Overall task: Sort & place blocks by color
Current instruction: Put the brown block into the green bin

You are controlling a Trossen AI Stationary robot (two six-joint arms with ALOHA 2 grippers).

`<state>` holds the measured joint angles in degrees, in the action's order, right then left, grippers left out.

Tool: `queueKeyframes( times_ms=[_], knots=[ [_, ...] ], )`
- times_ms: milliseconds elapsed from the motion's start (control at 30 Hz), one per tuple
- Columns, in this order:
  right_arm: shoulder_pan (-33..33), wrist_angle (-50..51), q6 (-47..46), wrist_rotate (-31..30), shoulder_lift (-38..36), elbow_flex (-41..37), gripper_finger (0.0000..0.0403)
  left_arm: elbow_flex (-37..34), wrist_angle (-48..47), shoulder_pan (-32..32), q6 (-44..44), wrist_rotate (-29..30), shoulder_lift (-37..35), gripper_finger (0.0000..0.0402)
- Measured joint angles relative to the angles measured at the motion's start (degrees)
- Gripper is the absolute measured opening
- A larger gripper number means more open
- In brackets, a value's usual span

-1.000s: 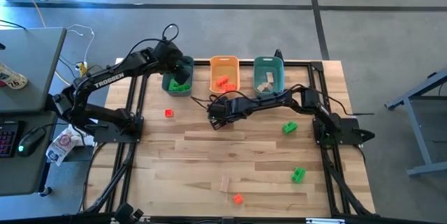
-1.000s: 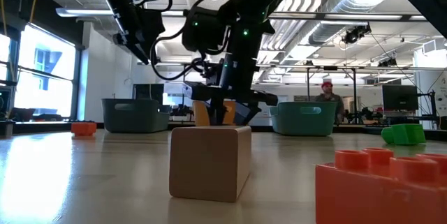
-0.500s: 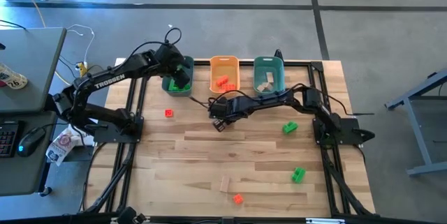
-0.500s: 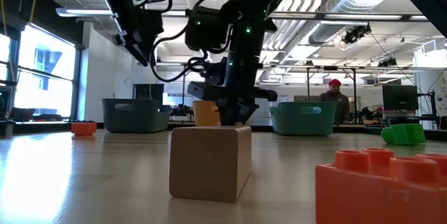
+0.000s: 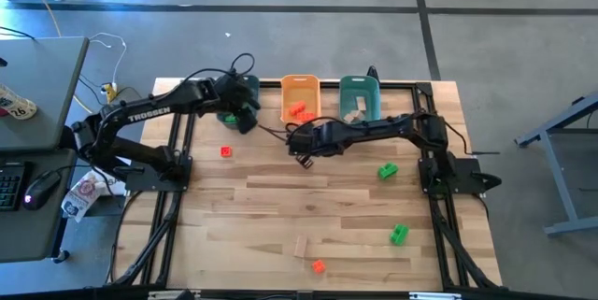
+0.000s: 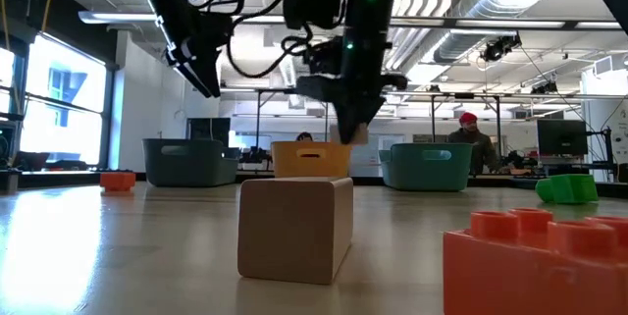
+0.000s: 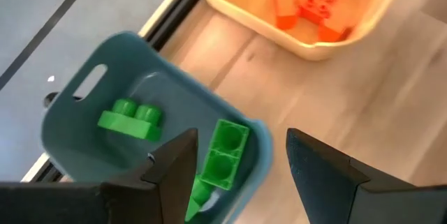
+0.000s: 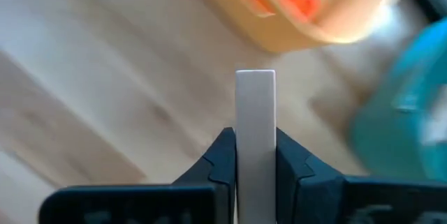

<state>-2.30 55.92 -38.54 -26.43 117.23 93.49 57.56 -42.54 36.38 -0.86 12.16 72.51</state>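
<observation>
The right gripper (image 8: 255, 155) is clamping a pale tan wooden block (image 8: 255, 130) between its two dark fingers (image 8: 222, 155), the block standing on edge and sticking out past the fingertips. In the high view this gripper (image 5: 301, 143) is hanging just below the orange bin (image 5: 300, 100) near the frame's centre, its arm stretching in from the right across the table (image 5: 280, 207). In the low view it is holding the block (image 6: 350, 134) clear of the tabletop.

The left gripper (image 7: 237, 165) is partly open with nothing between its fingers, hovering over the left teal bin (image 7: 80, 105), where two green blocks (image 7: 130, 118) are lying. In the high view it (image 5: 239, 113) is sitting at upper left of the table.

Red-orange blocks (image 5: 297, 109) are resting in the orange bin and tan ones (image 5: 354, 108) in the right teal bin (image 5: 359, 99). Loose pieces are scattered across the lower table.
</observation>
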Motion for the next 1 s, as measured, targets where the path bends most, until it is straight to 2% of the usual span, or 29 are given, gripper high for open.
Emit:
queueKeyframes(
  times_ms=[333,533,700,1000],
  knots=[
    [-3.8,12.9,-0.1,-9.4,-4.7,0.1,0.0031,0.0,-1.9,-7.9,-0.4,-0.1,0.0,0.0202],
    [-9.1,19.8,0.7,-10.6,-5.2,0.1,0.0034,0.0,-4.5,-11.9,-0.4,-0.1,0.0,0.0202],
    [-14.4,20.7,3.3,-9.3,-5.2,0.1,0.0032,-0.2,-8.7,-14.4,-1.8,-0.1,0.0,0.0202],
    [-23.3,19.9,9.5,-0.7,-4.6,0.1,0.0033,-5.3,-13.1,-17.4,-4.3,-0.1,0.0,0.0202]
  ],
)
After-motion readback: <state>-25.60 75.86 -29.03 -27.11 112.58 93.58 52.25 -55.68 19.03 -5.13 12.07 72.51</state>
